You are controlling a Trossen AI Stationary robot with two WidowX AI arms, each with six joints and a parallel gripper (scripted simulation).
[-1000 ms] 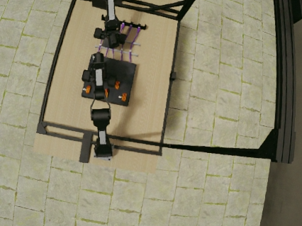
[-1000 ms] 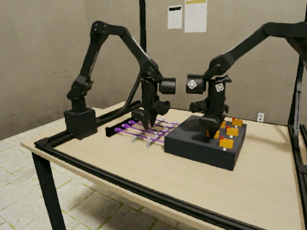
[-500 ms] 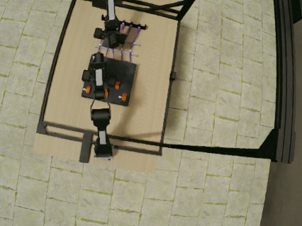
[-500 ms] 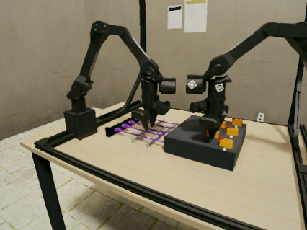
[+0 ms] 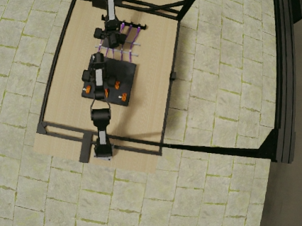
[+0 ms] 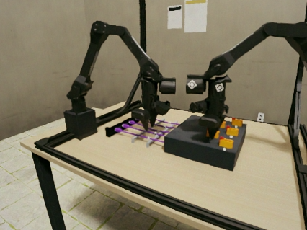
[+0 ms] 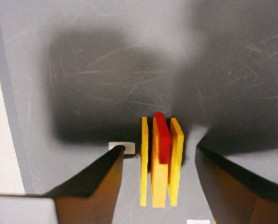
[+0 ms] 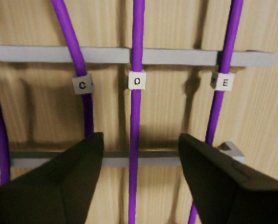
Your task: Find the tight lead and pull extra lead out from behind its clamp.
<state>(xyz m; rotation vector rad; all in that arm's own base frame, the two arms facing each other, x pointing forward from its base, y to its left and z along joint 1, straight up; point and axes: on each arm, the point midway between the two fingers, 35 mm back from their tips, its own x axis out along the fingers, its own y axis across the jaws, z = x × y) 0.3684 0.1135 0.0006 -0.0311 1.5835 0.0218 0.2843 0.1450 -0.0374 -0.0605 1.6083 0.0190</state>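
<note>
Purple leads run side by side over the table. In the right wrist view I read leads C (image 8: pixel 80 75), D (image 8: pixel 136 120) and E (image 8: pixel 222 85) by their white tags. My right gripper (image 8: pixel 141 140) is open just above them, with a finger on each side of lead D and not touching it. My left gripper (image 7: pixel 159 152) is open low over the black box (image 6: pixel 205 146). Its fingers stand on either side of one orange handle with a red middle (image 7: pixel 161 165), with gaps on both sides. The handle's white label (image 7: pixel 121 147) is partly hidden by a finger.
Two grey bars (image 8: pixel 150 55) (image 8: pixel 120 159) cross the leads. The leads end at a black plug rail (image 5: pixel 124 24) near the right arm's base. Other orange handles (image 6: pixel 230 131) stand on the box beside the left gripper (image 6: pixel 209 131). A black frame rims the table.
</note>
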